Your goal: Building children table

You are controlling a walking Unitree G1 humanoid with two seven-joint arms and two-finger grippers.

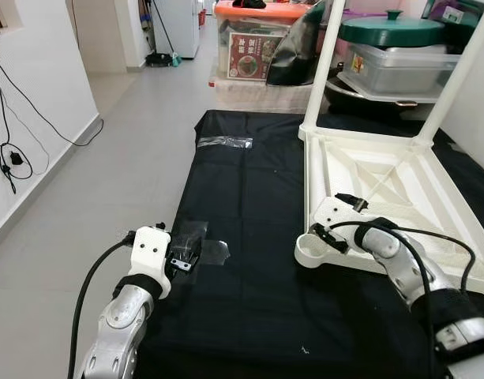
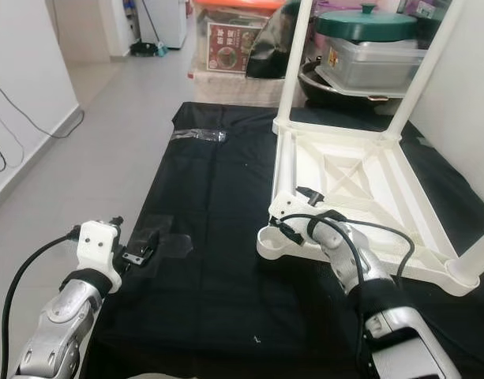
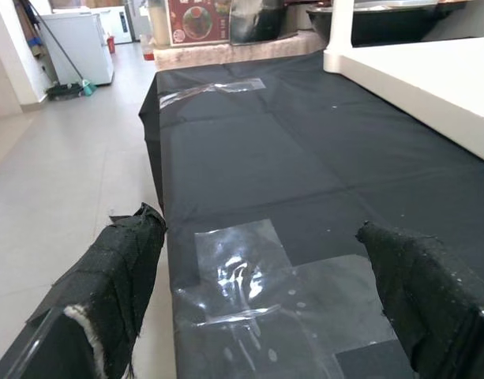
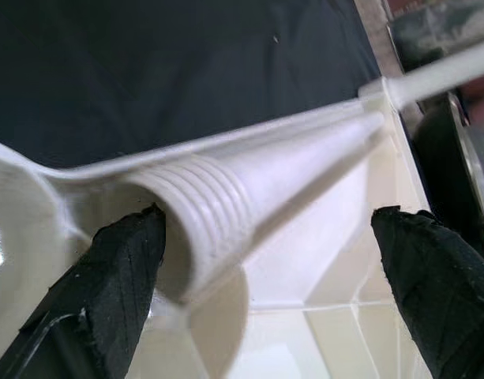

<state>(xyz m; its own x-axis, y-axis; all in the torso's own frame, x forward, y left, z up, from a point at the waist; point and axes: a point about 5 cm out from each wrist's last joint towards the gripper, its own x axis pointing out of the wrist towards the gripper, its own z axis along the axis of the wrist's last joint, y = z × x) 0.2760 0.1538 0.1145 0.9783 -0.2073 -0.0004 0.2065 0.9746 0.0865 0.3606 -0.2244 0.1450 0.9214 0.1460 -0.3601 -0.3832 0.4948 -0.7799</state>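
A white children's table (image 1: pixel 399 170) lies upside down on a black cloth (image 1: pixel 249 197). Two white legs (image 1: pixel 324 63) (image 1: pixel 459 71) stand up from its far corners. At the near left corner is a round empty socket (image 1: pixel 313 249). My right gripper (image 1: pixel 336 219) hovers just behind that socket, open. In the right wrist view a loose white leg's threaded end (image 4: pixel 202 213) lies between the spread fingers (image 4: pixel 115 284), pointing at the socket. My left gripper (image 1: pixel 181 259) is open and empty, low over the cloth's left edge by a patch of clear tape (image 3: pixel 242 268).
Grey tiled floor (image 1: pixel 107 174) runs along the cloth's left side up to a white wall with hanging cables (image 1: pixel 5 150). Behind the table are storage boxes (image 1: pixel 253 39) and a green-lidded pot on a grey bin (image 1: pixel 392 31). Another tape strip (image 1: pixel 224 142) holds the cloth's far edge.
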